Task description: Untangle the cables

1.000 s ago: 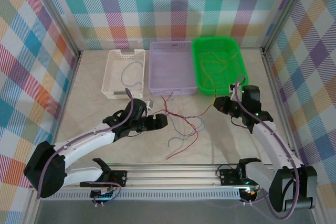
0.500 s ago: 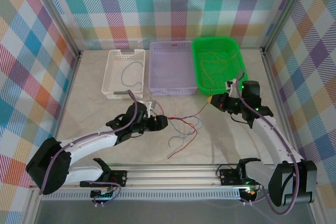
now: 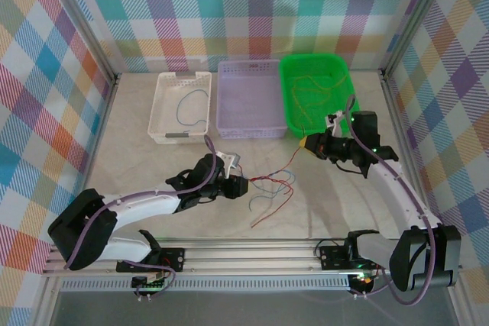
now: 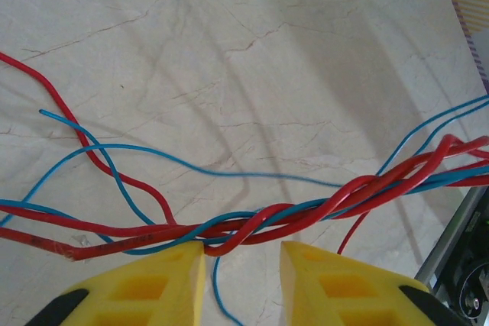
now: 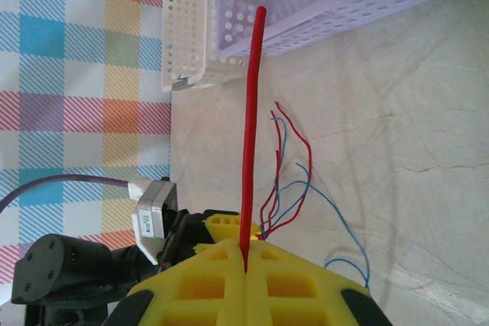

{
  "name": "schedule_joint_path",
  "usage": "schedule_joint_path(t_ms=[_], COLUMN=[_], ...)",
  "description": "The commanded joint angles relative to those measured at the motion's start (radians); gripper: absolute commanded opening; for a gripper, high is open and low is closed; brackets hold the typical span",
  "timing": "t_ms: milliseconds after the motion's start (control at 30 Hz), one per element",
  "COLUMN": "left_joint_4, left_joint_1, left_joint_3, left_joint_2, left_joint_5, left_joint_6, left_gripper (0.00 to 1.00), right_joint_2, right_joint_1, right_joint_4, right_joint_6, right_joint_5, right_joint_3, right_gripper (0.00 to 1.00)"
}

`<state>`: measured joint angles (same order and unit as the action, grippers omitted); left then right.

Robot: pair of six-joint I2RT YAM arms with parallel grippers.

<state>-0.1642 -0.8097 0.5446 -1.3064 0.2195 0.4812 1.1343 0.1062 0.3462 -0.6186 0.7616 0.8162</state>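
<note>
While the right claw (image 5: pixel 245 257) is clenching one red wire (image 5: pixel 251 112) taut, the left claw (image 4: pixel 243 257) is straddling, jaws parted, the red-and-blue twist (image 4: pixel 306 215) of the cables (image 3: pixel 271 188) lying on the table (image 3: pixel 153 166), likely to pin it for pulling apart.

I work in a robot test cell, a lab rig and no home. My two arms (image 3: pixel 145 204) are bolted to an aluminium rail (image 3: pixel 252 252). Beyond the rail lies a marble-look tabletop (image 3: pixel 153 154), boxed in by metal frame posts (image 3: pixel 84 24) and bright plaid panels (image 3: pixel 252 5). Farthest from the rail, three plastic baskets stand in a row: white (image 3: pixel 163 104), lilac (image 3: pixel 248 104), green (image 3: pixel 309 56).
</note>
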Motion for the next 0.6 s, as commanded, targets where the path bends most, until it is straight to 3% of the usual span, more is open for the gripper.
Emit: schedule_joint_path(t_ms=[0, 233, 400, 433, 500, 567], left_joint_4=[-0.028, 0.017, 0.025, 0.019, 0.002, -0.011], left_joint_1=[-0.018, -0.017, -0.018, -0.018, -0.018, -0.018], left_joint_3=[-0.012, -0.007, -0.042, -0.049, -0.056, -0.055], left_joint_2=[0.003, 0.022, 0.118, 0.144, 0.202, 0.249], left_joint_5=[0.009, 0.007, 0.02, 0.031, 0.052, 0.074], left_joint_6=[-0.027, -0.061, -0.049, -0.041, -0.017, 0.0], left_gripper=[0.21, 0.0, 0.0, 0.02, 0.35, 0.49], right_joint_2=[-0.009, -0.025, -0.047, -0.048, -0.044, -0.038], right_joint_1=[0.007, 0.006, 0.006, 0.007, 0.007, 0.007], right_joint_4=[0.022, 0.014, -0.008, 0.001, 0.021, 0.015], right_joint_6=[-0.015, -0.047, -0.081, -0.074, -0.054, -0.051], right_joint_5=[0.048, 0.054, 0.094, 0.096, 0.099, 0.125], right_joint_3=[0.038, 0.047, 0.069, 0.077, 0.089, 0.087], right_gripper=[0.0, 0.0, 0.0, 0.0, 0.0, 0.0])
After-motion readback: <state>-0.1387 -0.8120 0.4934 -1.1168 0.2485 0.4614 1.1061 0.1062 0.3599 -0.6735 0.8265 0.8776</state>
